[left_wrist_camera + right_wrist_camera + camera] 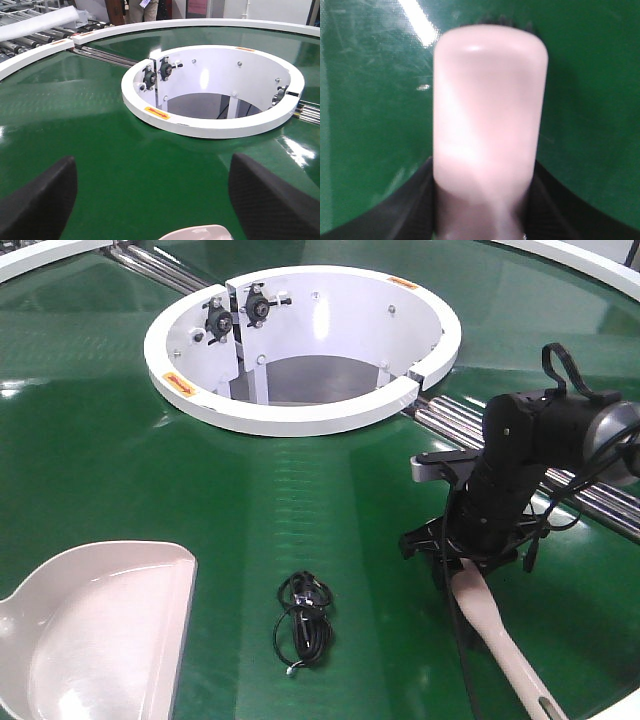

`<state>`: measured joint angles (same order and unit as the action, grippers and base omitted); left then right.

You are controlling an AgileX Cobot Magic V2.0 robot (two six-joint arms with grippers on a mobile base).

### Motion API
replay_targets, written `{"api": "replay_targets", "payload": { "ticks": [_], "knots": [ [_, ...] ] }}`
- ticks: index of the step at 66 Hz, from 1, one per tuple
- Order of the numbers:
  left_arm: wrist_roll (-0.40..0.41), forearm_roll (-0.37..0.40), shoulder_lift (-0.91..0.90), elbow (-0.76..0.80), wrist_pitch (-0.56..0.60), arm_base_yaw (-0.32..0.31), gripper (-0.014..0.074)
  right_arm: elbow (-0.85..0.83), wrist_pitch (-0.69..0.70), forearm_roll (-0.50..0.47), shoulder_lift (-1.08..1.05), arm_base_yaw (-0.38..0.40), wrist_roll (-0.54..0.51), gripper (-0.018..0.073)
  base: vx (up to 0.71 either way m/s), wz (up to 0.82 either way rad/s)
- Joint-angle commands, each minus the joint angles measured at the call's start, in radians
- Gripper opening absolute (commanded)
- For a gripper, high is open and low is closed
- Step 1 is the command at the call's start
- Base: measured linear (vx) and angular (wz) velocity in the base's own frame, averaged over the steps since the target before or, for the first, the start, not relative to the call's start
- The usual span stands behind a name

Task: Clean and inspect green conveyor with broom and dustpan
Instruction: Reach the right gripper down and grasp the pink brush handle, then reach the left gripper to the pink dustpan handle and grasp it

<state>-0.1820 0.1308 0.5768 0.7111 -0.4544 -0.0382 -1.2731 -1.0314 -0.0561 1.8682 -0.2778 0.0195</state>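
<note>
broom (503, 642) pinched by right gripper (468, 556); left gripper (152, 175) spread; cable (303, 618) beside dustpan (100, 630).

Right arm (505, 475): matte black casing, carrying a grey rounded housing (612, 440) and a grey metal bracket (432, 466); black strap loop (562, 365) sticking up on top; black cables (548, 522) trailing beneath. Left gripper (152, 160): fingers (40, 200) black, showing a fine dotted texture. Right gripper (485, 200): fingers (412, 205) showing matching black.

green conveyor (120, 440) is gleaming glossy, reflecting lights | rollers (445, 423) at right are shining as bare metal | dustpan (90, 630) and broom (490, 110) are showing smooth pale plastic | pads (272, 200) of left gripper (152, 200) are looking matt, finely textured
</note>
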Motion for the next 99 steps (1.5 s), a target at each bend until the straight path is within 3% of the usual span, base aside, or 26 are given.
{"api": "replay_targets", "payload": {
  "ticks": [1, 46, 51, 61, 73, 81, 90, 99],
  "knots": [
    [0.002, 0.01, 0.004, 0.032, 0.066, -0.008, 0.0569, -0.03, -0.008, -0.001, -0.045, 0.001, -0.001, -0.0016, 0.0, 0.0],
    [0.0, 0.009, 0.004, 0.032, 0.025, -0.008, 0.0569, -0.03, -0.103, -0.001, -0.21, 0.001, -0.001, -0.0006, 0.0, 0.0],
    [-0.033, 0.0, 0.004, 0.032, 0.013, -0.008, 0.0569, -0.03, -0.103, 0.004, -0.211, 0.001, -0.001, -0.0006, 0.0, 0.0],
    [-0.285, -0.038, 0.004, 0.032, -0.049, -0.008, 0.0569, -0.03, -0.108, 0.007, -0.215, 0.001, -0.001, -0.0006, 0.0, 0.0],
    [-0.786, -0.099, 0.004, 0.032, -0.155, -0.008, 0.0569, -0.03, -0.108, 0.007, -0.215, 0.001, -0.001, -0.0006, 0.0, 0.0],
    [-1.058, -0.107, 0.004, 0.032, -0.195, -0.008, 0.0569, -0.03, -0.108, 0.007, -0.215, 0.001, -0.001, -0.0006, 0.0, 0.0],
    [-1.202, -0.106, 0.004, 0.032, -0.195, -0.008, 0.0569, -0.03, -0.108, 0.007, -0.215, 0.001, -0.001, -0.0006, 0.0, 0.0],
    [-1.22, -0.105, 0.004, 0.032, -0.193, -0.008, 0.0569, -0.03, -0.108, 0.007, -0.215, 0.001, -0.001, -0.0006, 0.0, 0.0]
  ]
}}
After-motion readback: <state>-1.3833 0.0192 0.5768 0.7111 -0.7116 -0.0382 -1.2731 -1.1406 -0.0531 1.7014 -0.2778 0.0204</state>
